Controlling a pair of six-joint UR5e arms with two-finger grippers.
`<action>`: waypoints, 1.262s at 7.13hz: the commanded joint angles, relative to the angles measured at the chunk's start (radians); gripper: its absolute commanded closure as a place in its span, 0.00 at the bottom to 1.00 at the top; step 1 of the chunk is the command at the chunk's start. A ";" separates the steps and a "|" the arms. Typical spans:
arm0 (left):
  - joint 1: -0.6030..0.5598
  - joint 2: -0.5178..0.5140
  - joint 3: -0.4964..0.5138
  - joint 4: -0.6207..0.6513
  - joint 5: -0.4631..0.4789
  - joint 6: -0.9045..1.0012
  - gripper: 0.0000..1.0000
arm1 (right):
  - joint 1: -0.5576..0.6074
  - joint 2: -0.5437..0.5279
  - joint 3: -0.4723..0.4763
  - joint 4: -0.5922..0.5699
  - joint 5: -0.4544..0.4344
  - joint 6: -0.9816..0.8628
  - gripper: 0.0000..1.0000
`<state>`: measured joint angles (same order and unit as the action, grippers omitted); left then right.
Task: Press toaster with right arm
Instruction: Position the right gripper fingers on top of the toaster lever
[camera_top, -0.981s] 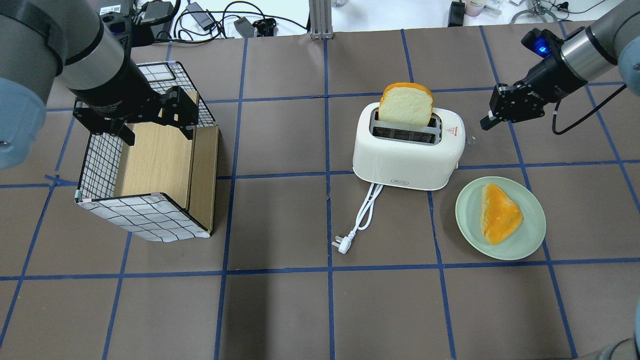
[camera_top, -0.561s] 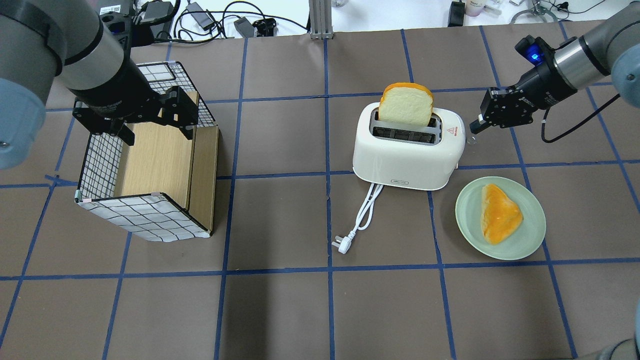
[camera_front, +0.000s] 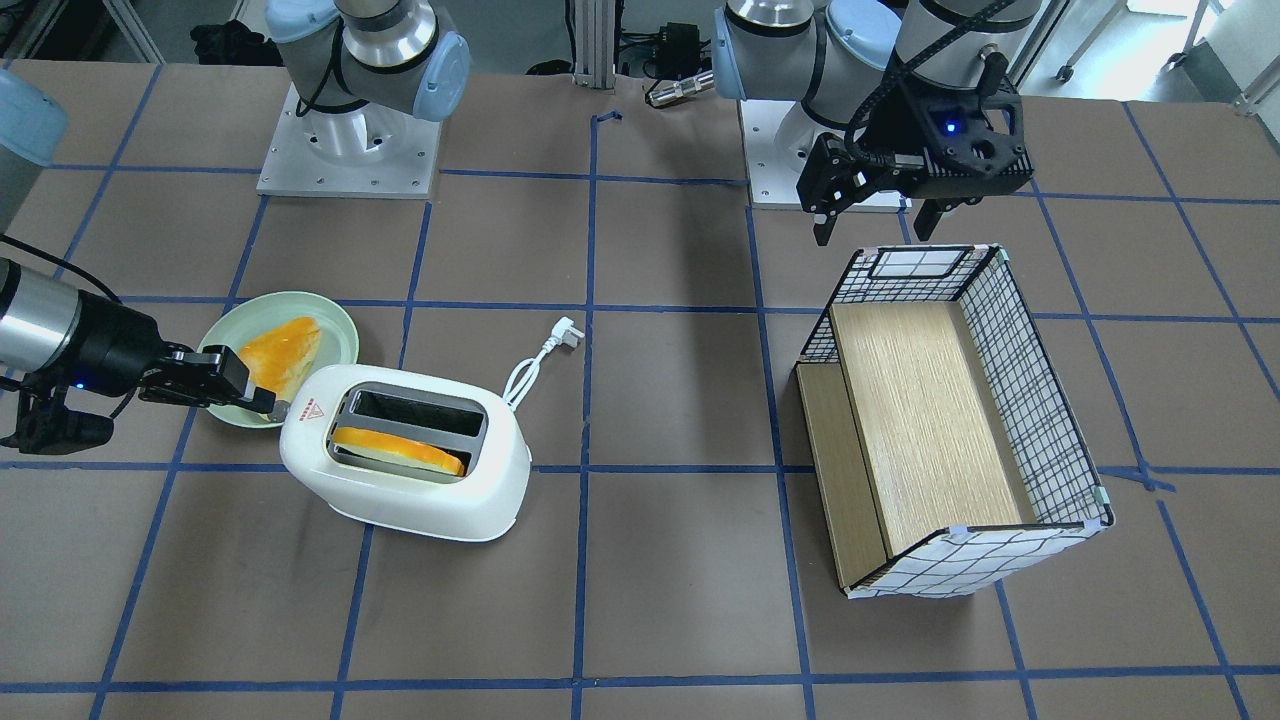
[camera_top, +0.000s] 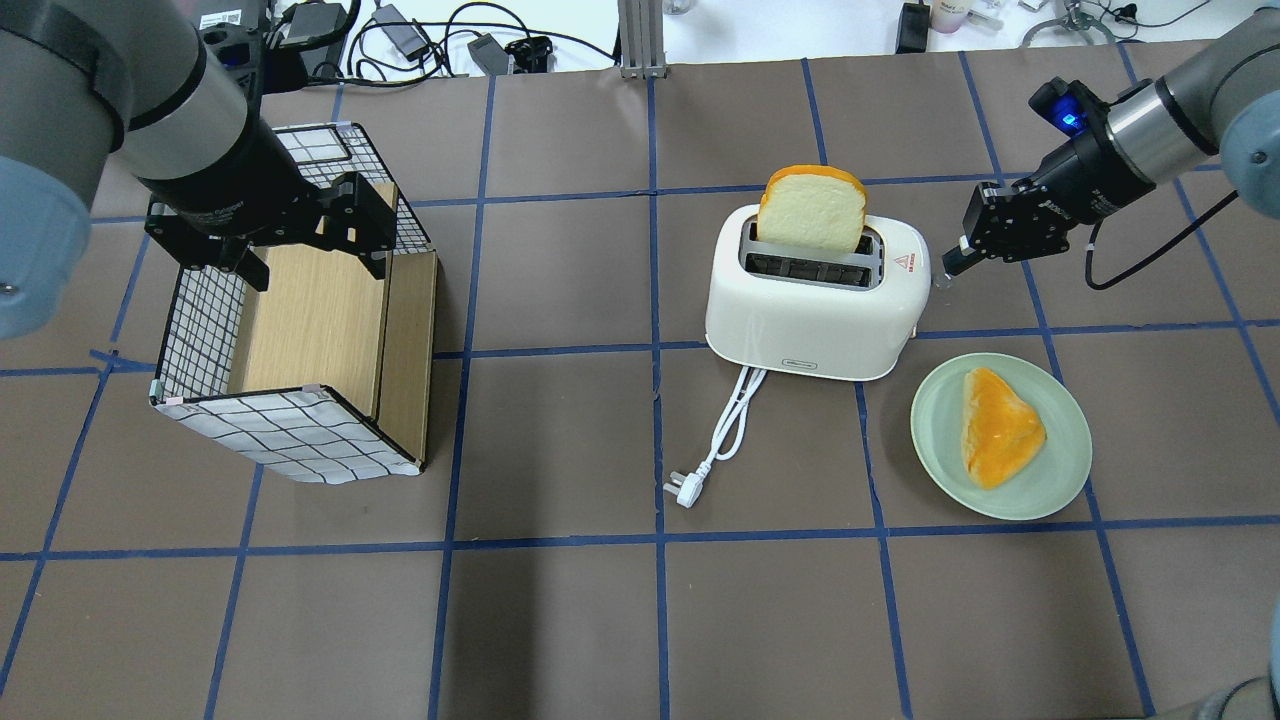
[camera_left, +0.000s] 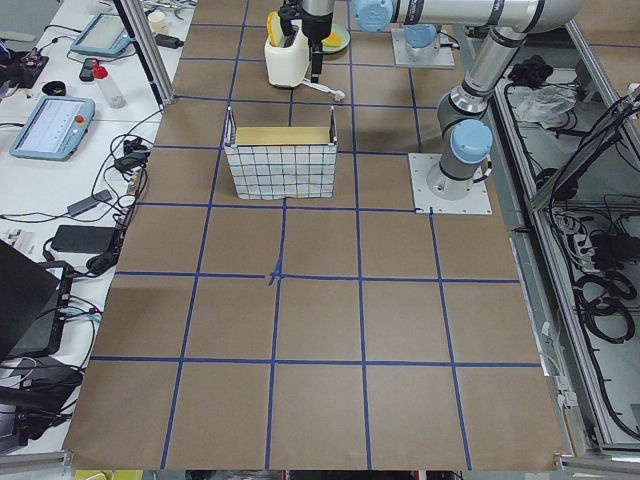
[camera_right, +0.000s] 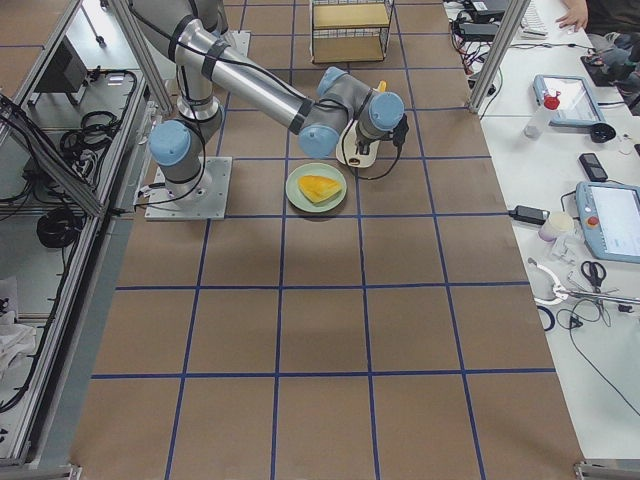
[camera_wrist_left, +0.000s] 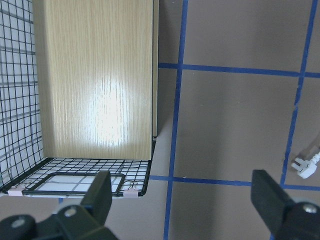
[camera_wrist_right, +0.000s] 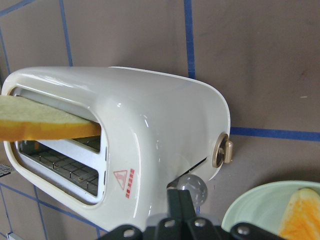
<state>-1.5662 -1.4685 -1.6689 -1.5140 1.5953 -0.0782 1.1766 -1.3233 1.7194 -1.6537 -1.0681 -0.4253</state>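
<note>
The white rounded plastic two-slot toaster (camera_top: 815, 305) stands on the robot's right half of the brown paper-covered desk (camera_top: 560, 620), which is taped into a blue grid. A pale green round plate (camera_top: 1065, 475) sits just beside its right end. The toaster's slot farther from the robot holds a pale, orange-crusted slice of bread (camera_top: 812, 212). The slice stands upright, with much of it above the grey slot frame, and the nearer slot shows its wire grille. The white cord (camera_top: 735, 420) trails toward the robot and ends in a plug (camera_top: 685, 492) lying on the desk. A second, orange-yellow wedge of bread (camera_top: 1000, 425) lies flat on the plate.

The silver right arm (camera_top: 1150, 128) reaches in low from the right. The right hand (camera_top: 950, 266) has its two fingers pressed together with nothing between them. Its tip is at the small clear round knob (camera_wrist_right: 192, 187) on the toaster's end, near the red triangle mark (camera_top: 903, 262). Whether tip and knob touch cannot be told.

A rectangular black-wire basket with a white checked liner (camera_top: 290, 435) sits on the left half, well apart from the toaster. Pale wood boards (camera_top: 315, 320) line its inside. The left hand (camera_top: 318, 265) hangs above one short end of the basket, fingers spread wide and gripping nothing.
</note>
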 joint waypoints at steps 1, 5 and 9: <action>0.000 0.001 0.000 0.000 0.000 0.000 0.00 | 0.000 0.001 0.018 0.000 0.002 -0.004 0.93; 0.000 -0.001 0.000 0.000 0.000 0.000 0.00 | 0.000 0.003 0.026 -0.020 -0.001 0.000 0.93; 0.000 0.001 0.000 0.000 0.000 0.000 0.00 | 0.000 0.018 0.035 -0.021 -0.003 0.006 0.93</action>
<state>-1.5662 -1.4685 -1.6690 -1.5140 1.5953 -0.0782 1.1766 -1.3118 1.7540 -1.6748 -1.0705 -0.4214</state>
